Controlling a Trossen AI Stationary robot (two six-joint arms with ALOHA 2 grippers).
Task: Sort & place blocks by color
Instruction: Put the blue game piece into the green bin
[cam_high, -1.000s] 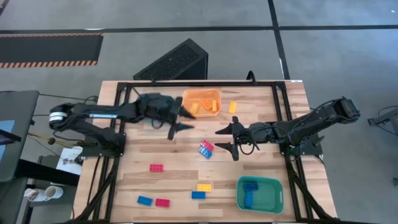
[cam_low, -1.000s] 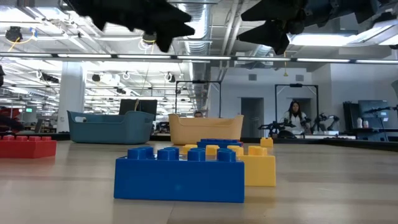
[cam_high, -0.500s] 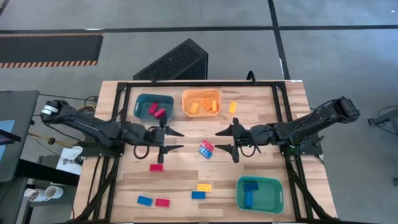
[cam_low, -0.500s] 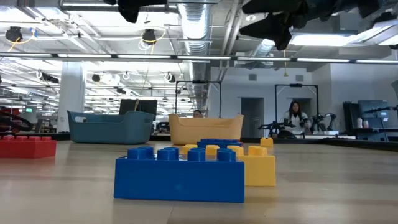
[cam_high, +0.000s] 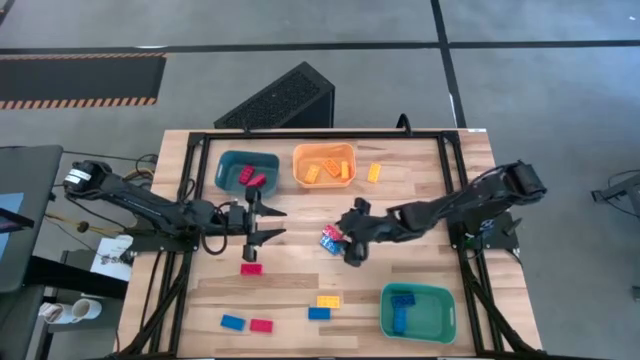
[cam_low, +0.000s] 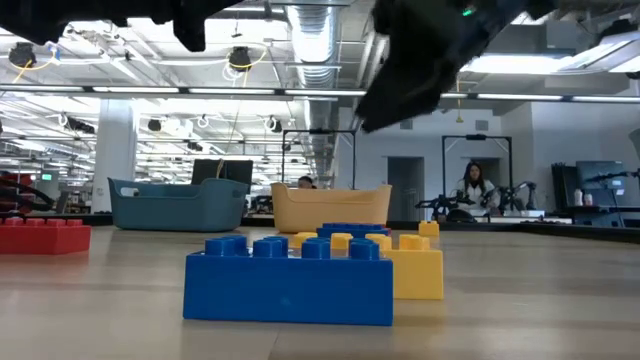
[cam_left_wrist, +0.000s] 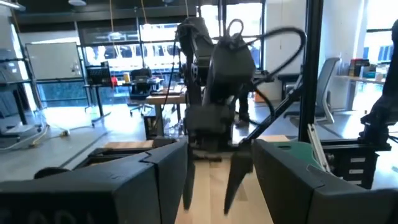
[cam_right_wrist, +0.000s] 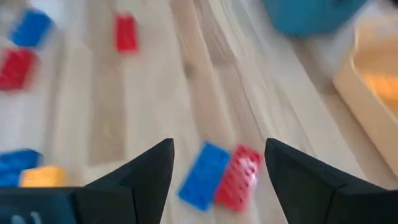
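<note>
A red block and a blue block lie side by side (cam_high: 331, 238) mid-table; in the right wrist view they are the blue one (cam_right_wrist: 205, 175) and the red one (cam_right_wrist: 239, 177). My right gripper (cam_high: 346, 236) (cam_right_wrist: 219, 149) is open and tipped down just to their right, fingers apart before them, touching nothing. My left gripper (cam_high: 275, 223) (cam_left_wrist: 214, 149) is open, hovering left of centre and facing the right one. Loose blocks lie flat on the table: red (cam_high: 251, 268), yellow (cam_high: 328, 300), blue (cam_high: 319, 313), blue (cam_high: 232, 322), red (cam_high: 261, 325), orange (cam_high: 374, 172).
At the far edge stand a dark teal bin (cam_high: 232, 160) with red blocks and an orange bin (cam_high: 325, 150) with yellow and orange blocks. A green-teal bin (cam_high: 440, 310) with blue blocks sits near right. Black frame rails (cam_high: 450, 180) run along the table's sides.
My left gripper drew back from over the far bins toward the table's left and near side, uncovering the dark teal bin, and stays open. My right gripper moved left and down toward the red and blue pair, tipping its fingers downward.
</note>
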